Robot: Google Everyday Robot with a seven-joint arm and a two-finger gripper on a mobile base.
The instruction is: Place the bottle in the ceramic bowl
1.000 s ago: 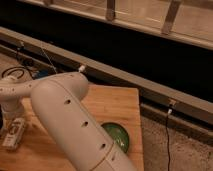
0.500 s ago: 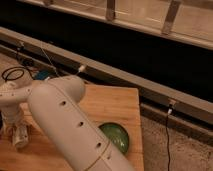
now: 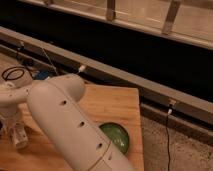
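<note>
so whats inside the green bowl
Only shiny glaze shows inside the ceramic bowl; the arm covers its left part. The gripper is at the table's far left.

No legible text, brand, number or sign is presented on any surface. The gripper (image 3: 18,138) is located at the left edge, low over the wooden table (image 3: 112,102).

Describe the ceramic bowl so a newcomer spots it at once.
Start at the wooden tabletop below the grey rail. Near its front right edge, half hidden behind the big white arm, sits the ceramic bowl. It is the only round, glossy dark-green thing there; the hand hangs at the table's left.
</note>
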